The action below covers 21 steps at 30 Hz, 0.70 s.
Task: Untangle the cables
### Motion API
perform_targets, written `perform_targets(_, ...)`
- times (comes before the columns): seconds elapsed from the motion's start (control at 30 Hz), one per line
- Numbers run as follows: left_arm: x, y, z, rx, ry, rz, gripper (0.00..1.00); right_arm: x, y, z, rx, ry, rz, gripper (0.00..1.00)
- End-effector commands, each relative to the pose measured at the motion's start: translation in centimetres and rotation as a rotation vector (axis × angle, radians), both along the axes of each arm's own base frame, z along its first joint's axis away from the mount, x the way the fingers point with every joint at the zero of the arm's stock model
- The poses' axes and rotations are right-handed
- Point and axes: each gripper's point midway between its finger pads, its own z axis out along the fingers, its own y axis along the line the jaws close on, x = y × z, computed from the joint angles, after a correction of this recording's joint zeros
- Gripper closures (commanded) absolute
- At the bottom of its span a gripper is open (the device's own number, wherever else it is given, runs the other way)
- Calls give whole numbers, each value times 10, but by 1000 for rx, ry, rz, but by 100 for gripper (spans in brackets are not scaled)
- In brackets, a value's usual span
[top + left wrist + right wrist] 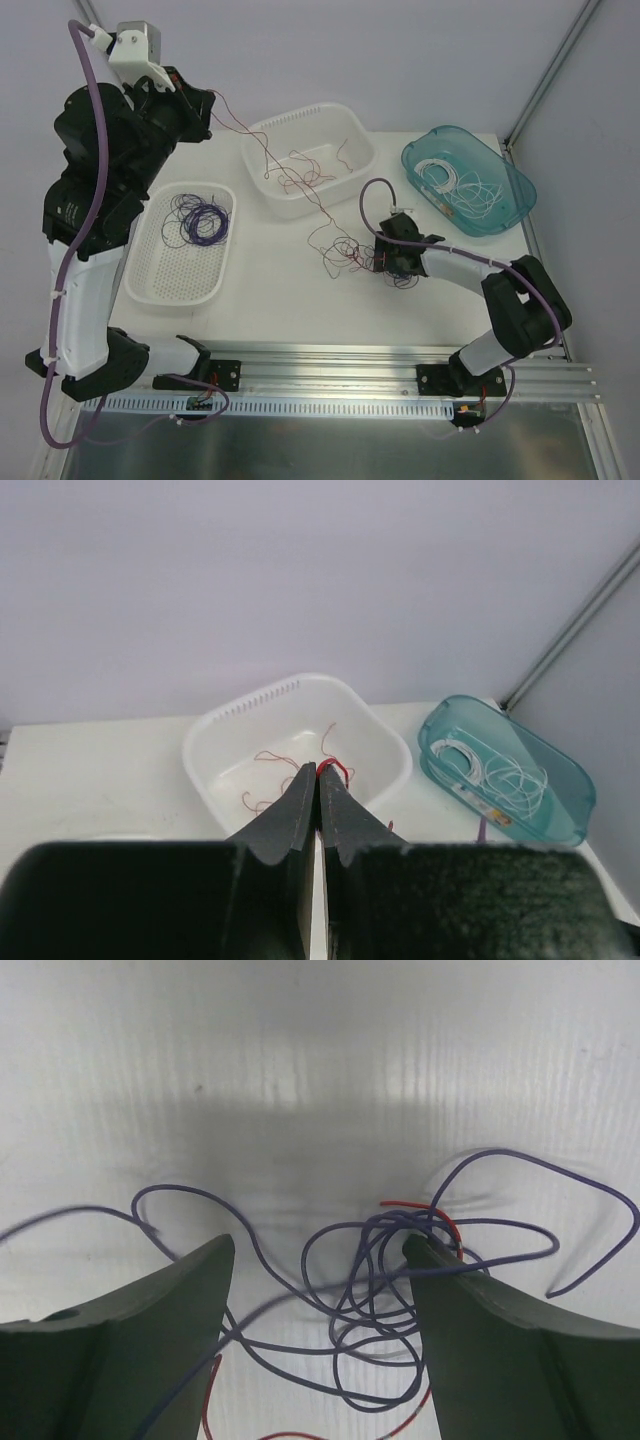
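Note:
The tangle of red and purple cables (pixel 345 250) lies on the white table between the two arms. My left gripper (pixel 207 112) is raised at the back left and shut on a red cable (pixel 338 766). That strand runs down across the white tub (pixel 310 112) toward the tangle. My right gripper (pixel 385 256) is low over the tangle's right side and open. In the right wrist view, purple loops (pixel 370 1310) and a red strand (pixel 420 1206) lie between its fingers (pixel 470 1320); the purple loops brush the right finger.
A white slotted basket (pixel 140 270) on the left holds coiled purple cables (pixel 202 220). The white tub holds loose red cables (pixel 262 757). A teal tray (pixel 520 190) at the back right holds white cables (pixel 462 185). An aluminium rail (pixel 330 365) runs along the near edge.

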Motion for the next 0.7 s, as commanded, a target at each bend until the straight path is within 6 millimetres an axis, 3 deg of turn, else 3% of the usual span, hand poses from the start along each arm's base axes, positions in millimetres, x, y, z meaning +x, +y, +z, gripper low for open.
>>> perform_targets(0.0, 4, 19, 18, 55, -55, 82, 100, -31, -26, -11, -45, 127, -63, 26)
perform_targets(0.13, 5, 9, 15, 54, -48, 34, 100, -32, -29, -7, -5, 139, -80, 26)
perform_targets(0.23, 8, -22, -4, 56, 3, -116, 100, -25, -26, 11, 28, 102, -56, 26)
perform_targets(0.27, 3, -42, -14, 54, 29, -222, 100, -25, -26, 17, 28, 92, -50, 26)
perform_targets(0.33, 6, -66, -47, 35, 132, -326, 100, -21, -27, 29, 31, 63, -36, 26)
perform_targets(0.37, 1, -88, -78, 36, 217, -445, 100, -16, -27, 43, 46, 27, -34, 26)
perform_targets(0.47, -4, -114, -122, 15, 343, -549, 100, -7, -30, 73, 54, -30, -23, 26)
perform_targets(0.5, -6, -120, -155, 34, 417, -563, 100, -5, -30, 81, 54, -46, -13, 26)
perform_targets(0.57, -14, -131, -171, 36, 425, -589, 100, -4, -26, 98, 70, -74, 28, 26)
perform_targets(0.6, -17, -134, -195, 44, 475, -602, 100, 0, -22, 115, 90, -117, 56, 26)
perform_targets(0.63, -19, -138, -197, 39, 465, -616, 100, 0, -16, 122, 115, -125, 84, 26)
perform_targets(0.67, -23, -141, -215, 47, 504, -622, 100, 2, -13, 130, 134, -142, 100, 26)
